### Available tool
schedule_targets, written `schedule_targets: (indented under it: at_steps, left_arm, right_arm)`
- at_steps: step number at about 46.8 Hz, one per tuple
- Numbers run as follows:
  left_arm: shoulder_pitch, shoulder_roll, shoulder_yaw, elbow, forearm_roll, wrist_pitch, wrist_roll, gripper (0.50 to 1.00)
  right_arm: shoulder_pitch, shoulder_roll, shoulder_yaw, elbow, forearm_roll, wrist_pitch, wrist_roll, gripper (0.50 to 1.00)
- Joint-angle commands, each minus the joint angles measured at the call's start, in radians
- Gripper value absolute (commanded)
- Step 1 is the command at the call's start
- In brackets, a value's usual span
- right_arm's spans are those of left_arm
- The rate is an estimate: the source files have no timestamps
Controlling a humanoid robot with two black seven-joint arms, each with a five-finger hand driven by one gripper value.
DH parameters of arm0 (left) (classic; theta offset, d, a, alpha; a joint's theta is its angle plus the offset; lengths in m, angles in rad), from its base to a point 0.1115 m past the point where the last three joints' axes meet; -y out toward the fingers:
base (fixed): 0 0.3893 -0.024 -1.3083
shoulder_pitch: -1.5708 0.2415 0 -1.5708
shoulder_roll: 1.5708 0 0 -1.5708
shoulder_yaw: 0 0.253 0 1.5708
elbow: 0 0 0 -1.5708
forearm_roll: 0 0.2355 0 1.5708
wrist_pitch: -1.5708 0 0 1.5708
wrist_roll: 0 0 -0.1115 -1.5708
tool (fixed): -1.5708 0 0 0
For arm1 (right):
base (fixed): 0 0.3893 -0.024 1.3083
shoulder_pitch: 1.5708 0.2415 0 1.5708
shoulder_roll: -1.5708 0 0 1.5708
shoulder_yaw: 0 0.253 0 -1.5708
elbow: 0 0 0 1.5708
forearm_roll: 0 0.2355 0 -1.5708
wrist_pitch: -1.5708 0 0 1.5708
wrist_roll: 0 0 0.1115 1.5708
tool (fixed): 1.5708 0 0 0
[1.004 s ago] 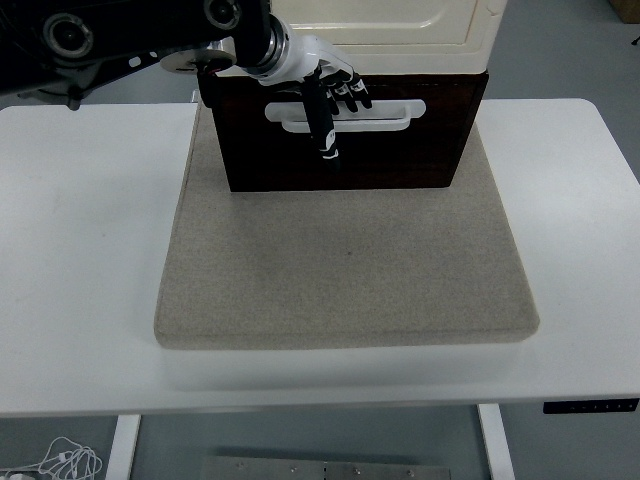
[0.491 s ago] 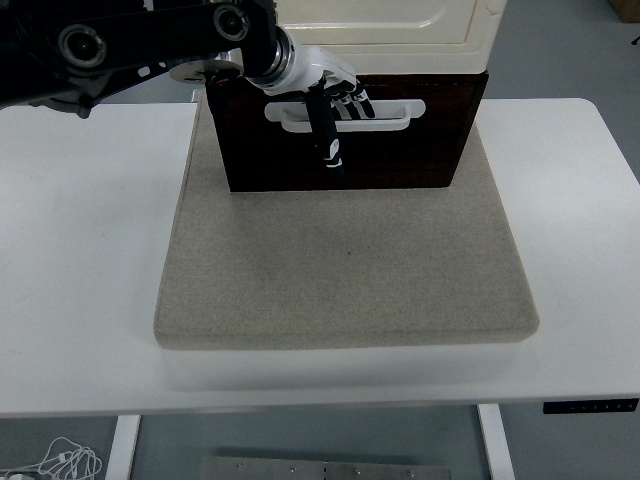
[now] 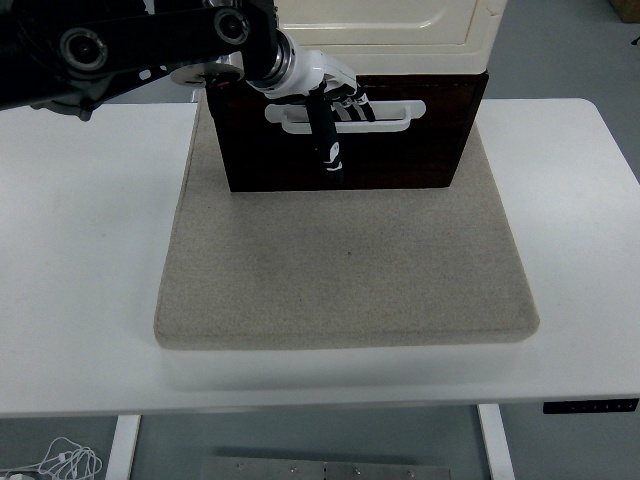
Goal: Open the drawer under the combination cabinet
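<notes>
Over the last second the left hand (image 3: pixel 335 95) has moved a little right and down onto the drawer's white handle (image 3: pixel 385 115), its fingers (image 3: pixel 356 100) now hooked into the slot.

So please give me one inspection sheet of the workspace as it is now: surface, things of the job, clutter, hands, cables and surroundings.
Surface: white table, with a beige mat lying on it.
Job's things: dark brown drawer with white handle, under the cream cabinet, at the mat's far end.
Clutter: nothing seen.
Hands: left hand at the handle, fingers hooked into it; right hand not in view.
Cables: white cable coil on the floor, bottom left.
Surroundings: grey floor; table control panel on the front edge.
</notes>
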Motion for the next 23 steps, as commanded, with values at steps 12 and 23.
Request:
schedule_targets:
  at_steps: [12,23]
  left_arm:
    - [-0.014,0.0,-0.002,-0.004,-0.001,-0.058,0.001,1.0]
    - [-0.018,0.005,-0.005,-0.007,-0.001,-0.114,0.001,1.0]
  right_arm:
    - [0.0,0.0,0.0,0.0,0.0,0.0,0.0,0.926]
    - [0.0,0.0,0.0,0.0,0.0,0.0,0.0,0.926]
